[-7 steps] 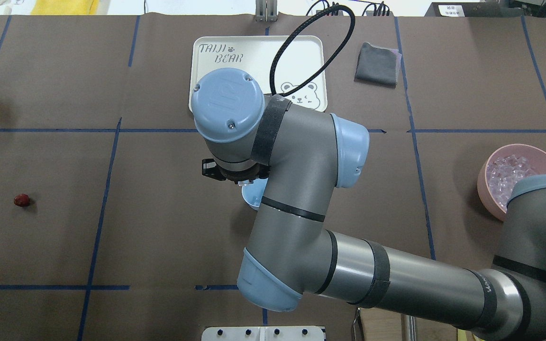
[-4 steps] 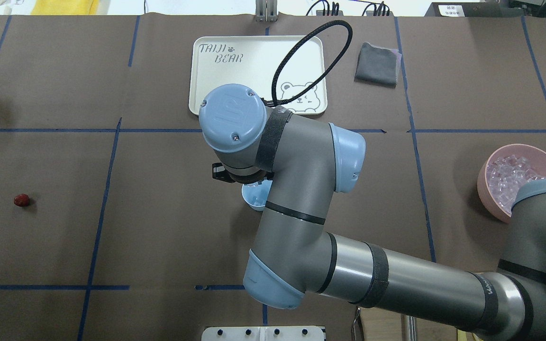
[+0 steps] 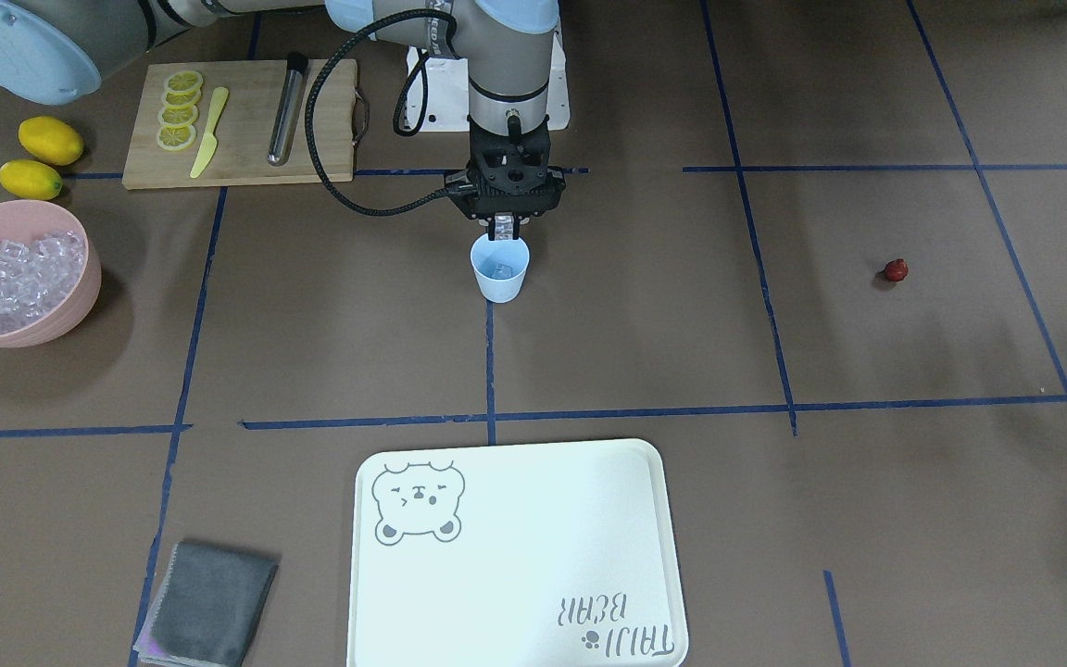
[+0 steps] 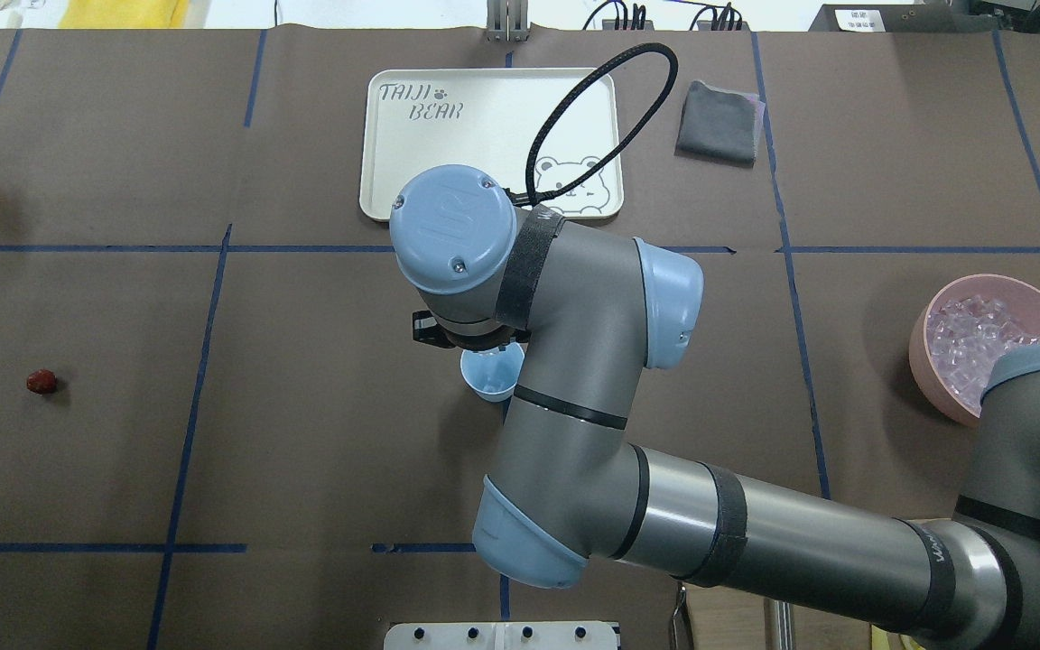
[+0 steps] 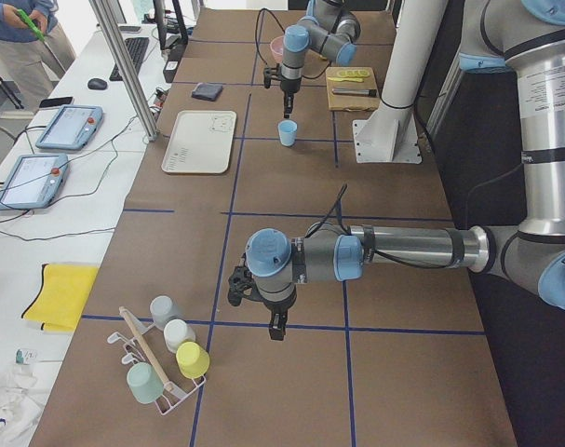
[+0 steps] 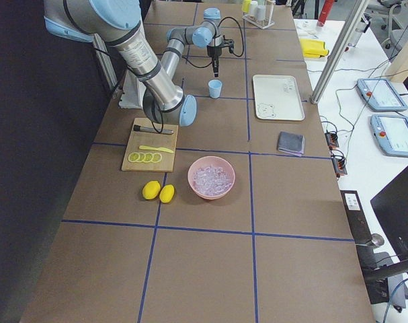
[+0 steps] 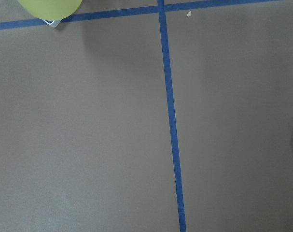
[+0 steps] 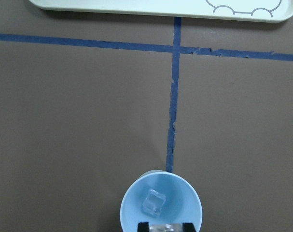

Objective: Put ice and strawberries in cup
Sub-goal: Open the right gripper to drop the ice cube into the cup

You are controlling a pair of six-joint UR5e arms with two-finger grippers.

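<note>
The right gripper (image 3: 505, 224) hangs over the cup (image 3: 500, 278) at the table's middle, jaws pinching an ice cube (image 8: 161, 227); the left gripper (image 5: 275, 332) I cannot tell. Ice is hard and slick: grip flat faces. The strawberry (image 3: 896, 270), toward the left edge, looks soft, so pinch lightly

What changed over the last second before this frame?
The right gripper, holding an ice cube, shifted to the robot's right, ending just above the cup. Nothing visibly grasped or released. The cup, strawberry and pink bowl stayed put.
</note>
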